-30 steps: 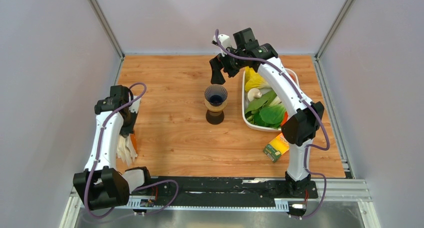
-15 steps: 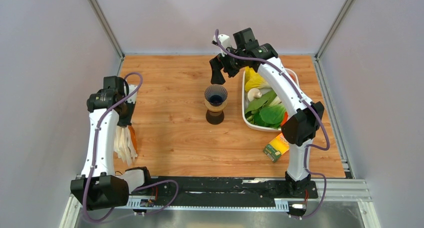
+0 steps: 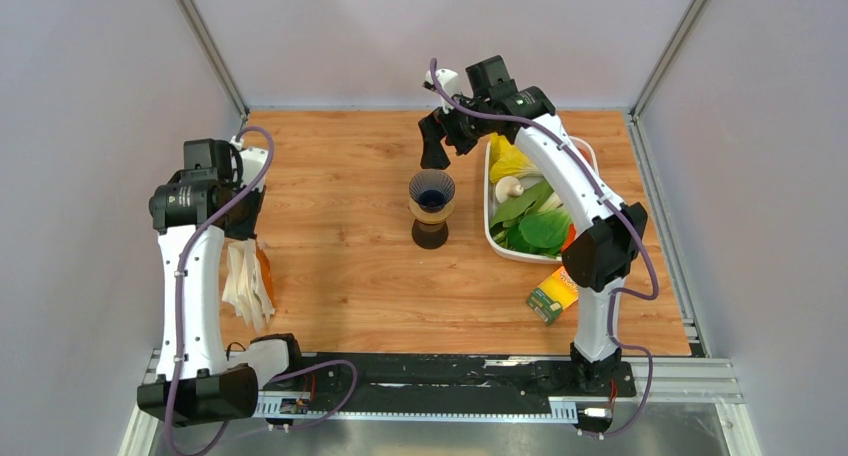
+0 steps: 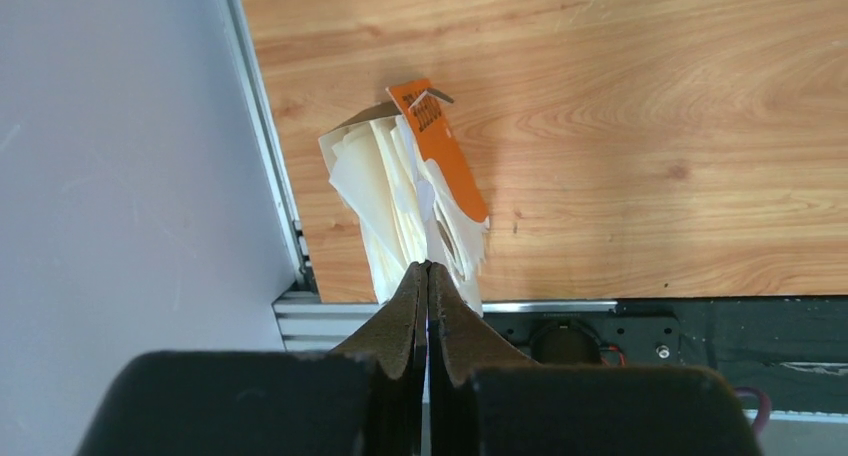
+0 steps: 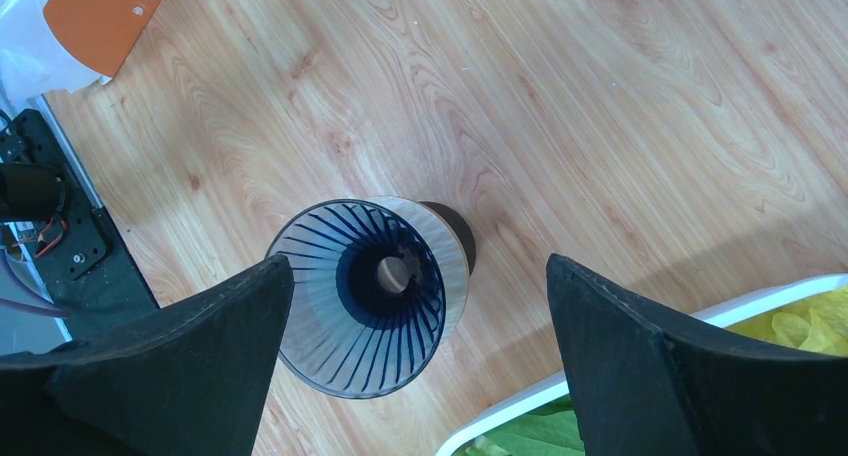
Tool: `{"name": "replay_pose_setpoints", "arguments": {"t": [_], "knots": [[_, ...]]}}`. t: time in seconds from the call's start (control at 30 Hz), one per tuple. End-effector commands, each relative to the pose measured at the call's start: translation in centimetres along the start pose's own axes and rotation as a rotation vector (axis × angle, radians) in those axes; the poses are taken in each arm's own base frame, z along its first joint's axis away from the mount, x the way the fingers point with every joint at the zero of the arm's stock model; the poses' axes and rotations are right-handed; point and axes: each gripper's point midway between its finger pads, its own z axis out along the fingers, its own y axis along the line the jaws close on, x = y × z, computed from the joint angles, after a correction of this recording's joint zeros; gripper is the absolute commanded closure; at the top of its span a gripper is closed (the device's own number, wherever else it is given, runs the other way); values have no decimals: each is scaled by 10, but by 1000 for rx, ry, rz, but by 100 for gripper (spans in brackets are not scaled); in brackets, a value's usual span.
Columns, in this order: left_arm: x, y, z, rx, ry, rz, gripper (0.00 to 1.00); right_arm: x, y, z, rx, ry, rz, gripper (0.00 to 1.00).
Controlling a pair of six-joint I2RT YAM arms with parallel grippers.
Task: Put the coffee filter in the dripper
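The coffee filter (image 4: 455,261) is a thin white sheet whose edge runs in between the fingers of my left gripper (image 4: 428,266), which is shut on it. It rises from a fanned stack of white filters (image 4: 380,191) in an orange-labelled pack (image 4: 440,146) at the table's left edge. From above, the left gripper (image 3: 243,231) sits over that stack (image 3: 247,286). The dripper (image 3: 431,204) stands upright mid-table, clear funnel on a tan collar and dark base, with its ribbed mouth (image 5: 375,296) empty. My right gripper (image 3: 436,151) hovers open just behind and above it, fingers either side (image 5: 418,261).
A white tub (image 3: 489,201) of greens and yellow vegetables stands right of the dripper, its rim (image 5: 500,416) close to the right gripper. A small orange and green box (image 3: 553,294) lies in front of the tub. Grey walls close in on the left, right and back.
My left arm has risen and moved back a little, drawing white paper up from the stack. The right arm and the dripper have not moved.
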Motion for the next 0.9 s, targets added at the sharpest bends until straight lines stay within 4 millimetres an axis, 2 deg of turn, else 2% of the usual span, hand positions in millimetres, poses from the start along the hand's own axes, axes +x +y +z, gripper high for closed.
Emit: {"name": "replay_pose_setpoints", "arguments": {"t": [0.0, 0.2, 0.33, 0.5, 0.67, 0.87], "knots": [[-15, -12, -27, 80, -105, 59, 100, -21, 12, -4, -49, -61, -35, 0], [-45, -30, -54, 198, -243, 124, 100, -46, 22, -12, -93, -153, -120, 0], [-60, -44, -68, 286, -300, 181, 100, -55, 36, -17, -130, -204, -195, 0], [-74, -69, -90, 409, -391, 268, 100, -60, 68, -23, -225, -291, -313, 0], [-83, -93, -103, 530, -447, 331, 100, -63, 111, -27, -345, -363, -438, 0], [-97, -113, -121, 627, -539, 399, 100, -58, 150, -23, -470, -406, -513, 0]]}}
